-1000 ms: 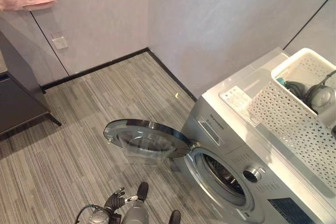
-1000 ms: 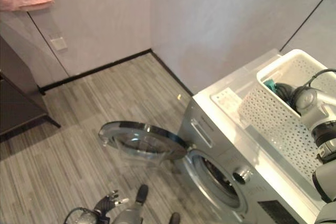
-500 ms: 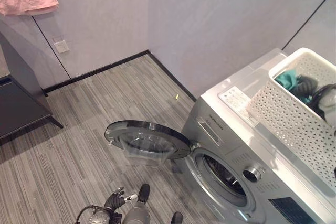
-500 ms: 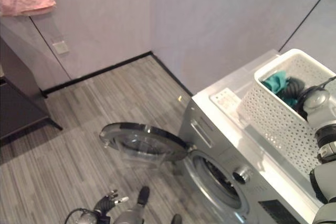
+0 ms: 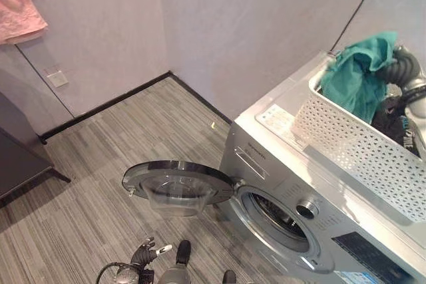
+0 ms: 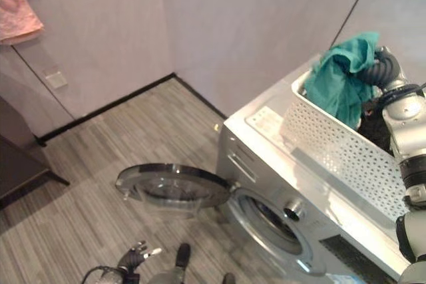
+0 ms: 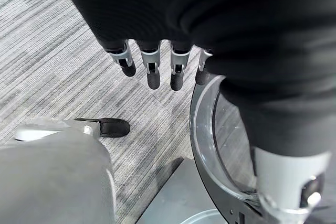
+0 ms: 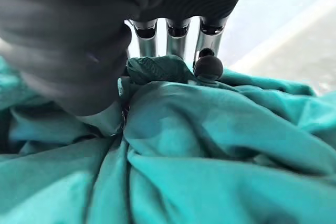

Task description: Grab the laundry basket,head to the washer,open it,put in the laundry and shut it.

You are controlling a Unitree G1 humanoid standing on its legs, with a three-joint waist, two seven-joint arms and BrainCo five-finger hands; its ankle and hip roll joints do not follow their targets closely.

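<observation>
Right wrist view, taken from very close, shows the right hand [image 8: 173,30] with its fingers [image 8: 210,66] curled into a bunched teal garment [image 8: 210,145], pinching a fold of the cloth against the dark ribbed cover; the thumb is lost behind that cover and cannot be made out. From the head views the same garment [image 6: 343,78] hangs lifted above the far end of the white perforated laundry basket [image 6: 333,151], with the right hand [image 6: 381,70] at its upper edge, largely hidden by the cloth. The basket sits on top of the silver washer [image 5: 279,184], and its near end is cut off at the picture's edge; something dark lies inside it beneath the garment, too hidden to identify. The washer's round glass door [image 5: 176,184] stands swung wide open, flat out over the striped grey floor [image 5: 86,164], and the drum opening [image 5: 279,221] is dark inside. Low in the head views the left hand [image 5: 148,252] hangs near the floor, apart from the door. In its own wrist view the left hand's fingers [image 7: 152,74] are straight and spread, holding nothing, with the door's rim [image 7: 202,145] just beside them. A pink cloth [image 5: 20,4] hangs on the wall, partly cut off.
</observation>
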